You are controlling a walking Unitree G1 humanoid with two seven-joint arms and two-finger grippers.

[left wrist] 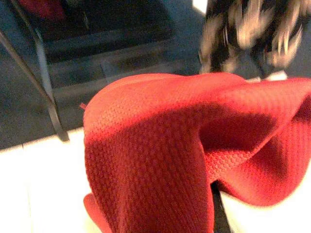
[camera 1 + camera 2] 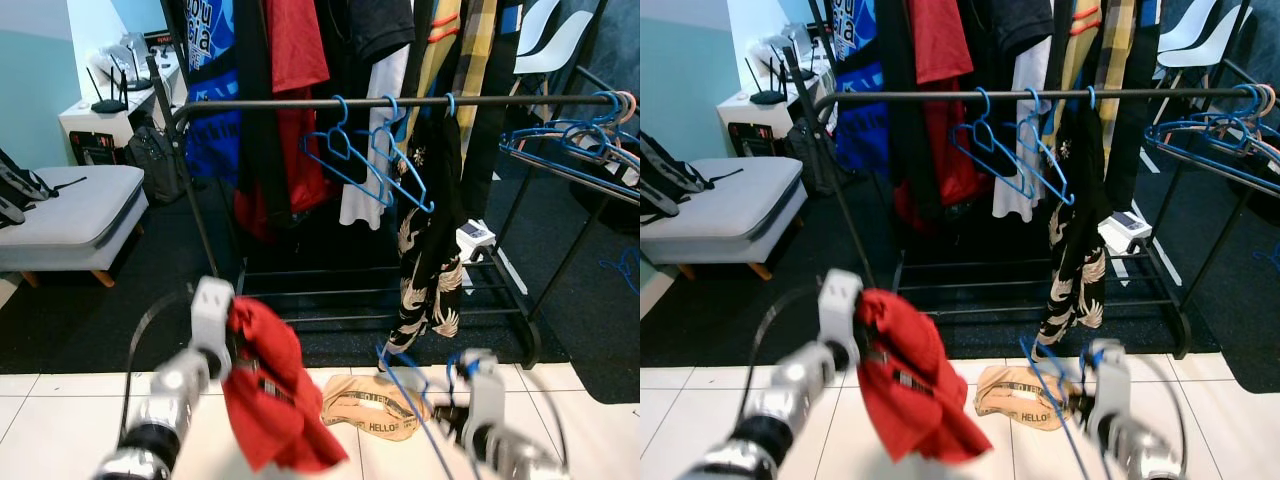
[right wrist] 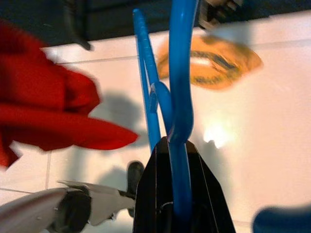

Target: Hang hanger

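A blue hanger is clamped in the right gripper, low over the white floor tiles; the rail lies above and ahead. A red garment is clenched in the left gripper.

Head views evenly lit, bright indoor light. White floor tiles near overexposed; black mat under the clothes rack stays dark, detail lost. Both arms soft with motion blur low in frame; hung clothes sharp. Left wrist view: red cloth close, strongly lit on top, deep shadow in its fold, background smeared. Right wrist view: blue hanger fairly sharp, glare spot on tile, shadow of the cloth on the floor, tan garment blurred.
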